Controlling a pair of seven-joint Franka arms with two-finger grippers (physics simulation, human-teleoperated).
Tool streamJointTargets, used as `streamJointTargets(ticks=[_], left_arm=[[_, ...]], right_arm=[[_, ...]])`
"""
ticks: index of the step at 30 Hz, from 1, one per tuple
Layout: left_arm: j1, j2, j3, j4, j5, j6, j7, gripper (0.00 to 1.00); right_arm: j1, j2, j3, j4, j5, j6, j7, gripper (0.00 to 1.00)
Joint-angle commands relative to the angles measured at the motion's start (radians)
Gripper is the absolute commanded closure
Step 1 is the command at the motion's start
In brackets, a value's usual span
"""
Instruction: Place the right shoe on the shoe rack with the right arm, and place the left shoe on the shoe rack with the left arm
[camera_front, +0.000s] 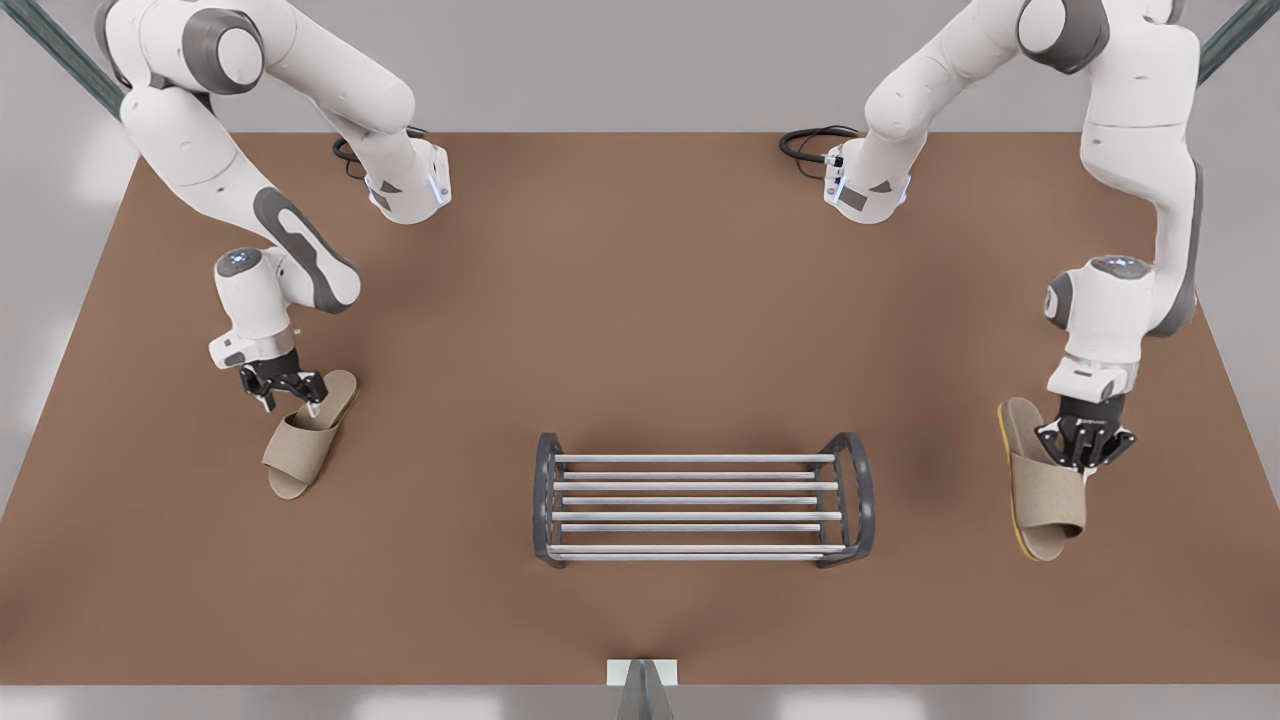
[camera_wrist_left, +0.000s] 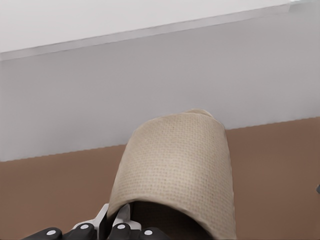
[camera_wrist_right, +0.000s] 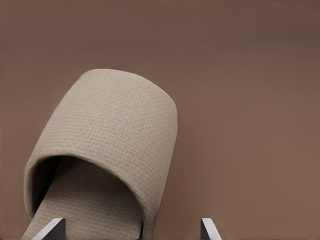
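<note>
No text, label or number is legible anywhere.

Overhead front view; wrist views close behind each slipper.

My right black two-finger pincer (camera_front: 288, 386) hangs spread over the heel of the beige woven open-toe slipper (camera_front: 300, 452) at the front view's left, my left pincer (camera_front: 1086, 446) clamps the tipped matching slipper (camera_front: 1042, 500) at its right, and the silver-barred, grey-framed shoe rack (camera_front: 700, 487) stands between them on the brown table (camera_front: 640, 300).
</note>
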Motion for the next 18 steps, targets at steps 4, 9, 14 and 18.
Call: streamJointTargets(ticks=[4, 9, 14, 18], left_arm=[[-0.02, 0.012, -0.221, 0.278, -0.002, -0.693, -0.468, 0.79], [-0.365, 0.103, -0.227, 0.594, 0.012, -1.066, -0.609, 0.79], [-0.657, 0.177, -0.221, 0.768, 0.067, -1.233, -0.774, 0.79], [-0.935, 0.206, 0.049, 0.854, 0.072, -1.276, -0.831, 0.79]], right_arm=[[0.005, 0.014, 0.0, 0.014, 0.021, -0.001, -0.006, 0.0], [0.0, 0.027, -0.003, 0.032, 0.02, -0.001, -0.006, 0.0], [0.002, 0.054, -0.023, 0.06, 0.017, -0.001, -0.009, 0.0], [0.0, 0.061, -0.023, 0.074, 0.017, -0.001, -0.009, 0.0]])
